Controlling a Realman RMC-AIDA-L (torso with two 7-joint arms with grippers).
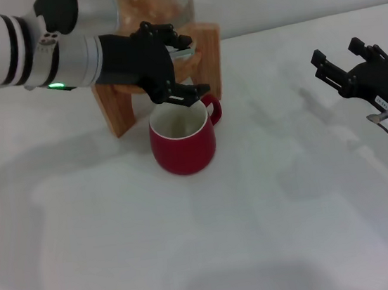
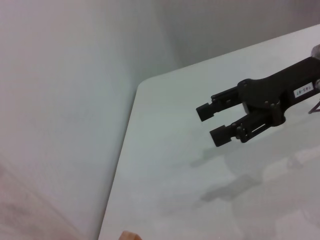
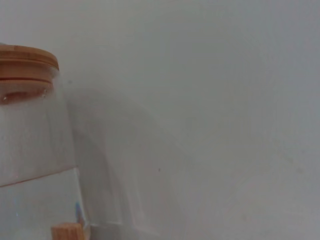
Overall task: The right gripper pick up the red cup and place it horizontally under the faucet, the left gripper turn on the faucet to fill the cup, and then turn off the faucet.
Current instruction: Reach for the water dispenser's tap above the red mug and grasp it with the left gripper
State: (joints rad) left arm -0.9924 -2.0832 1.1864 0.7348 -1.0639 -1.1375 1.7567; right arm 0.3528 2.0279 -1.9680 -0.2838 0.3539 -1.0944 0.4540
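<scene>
There, left pincer (image 1: 178, 65) on faucet (image 1: 183, 48) above red cup (image 1: 183, 140).

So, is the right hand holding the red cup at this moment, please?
No, the right hand hangs empty, well apart from the cup, which stands on the table by the left hand.

- We barely see the faucet (image 1: 183, 47); the left gripper (image 1: 183, 65) hides most of it, so we cannot tell its lever position.
- The glass jar (image 1: 155, 1) is cut off by the head view's top edge.
- The right gripper (image 1: 340, 63) has its arm cut by the frame's edge.
</scene>
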